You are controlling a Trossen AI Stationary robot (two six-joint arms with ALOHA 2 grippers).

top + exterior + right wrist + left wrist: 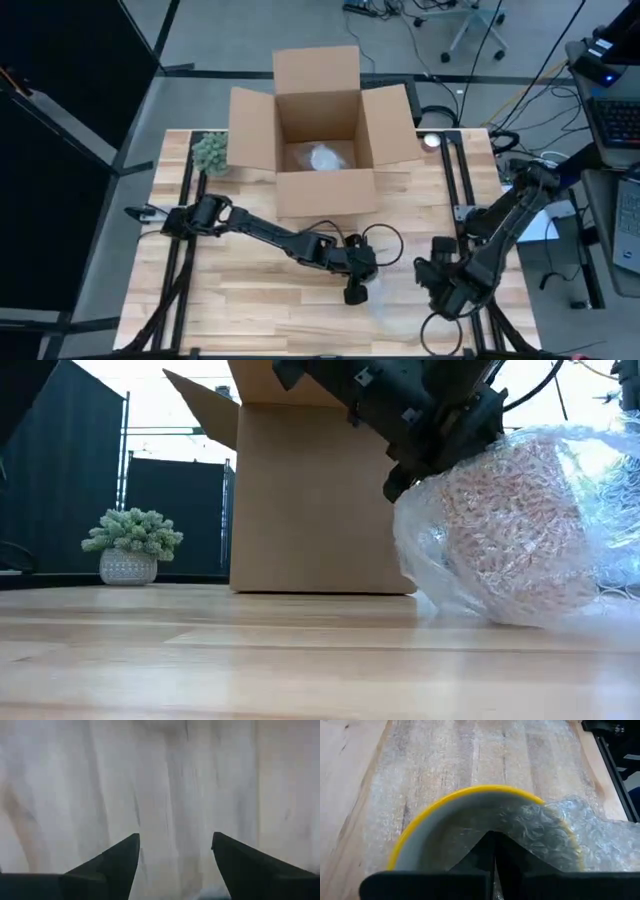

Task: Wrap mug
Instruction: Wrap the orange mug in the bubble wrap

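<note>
On bubble wrap, mug mouth faces upward.

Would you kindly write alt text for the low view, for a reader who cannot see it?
A dark gripper presses onto a bubble-wrapped mug resting on the wooden table. Behind stand an open cardboard box and a small potted plant.

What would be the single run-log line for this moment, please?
left gripper: shut on bubble wrap at mug rim | right gripper: open, over table | box: open
</note>
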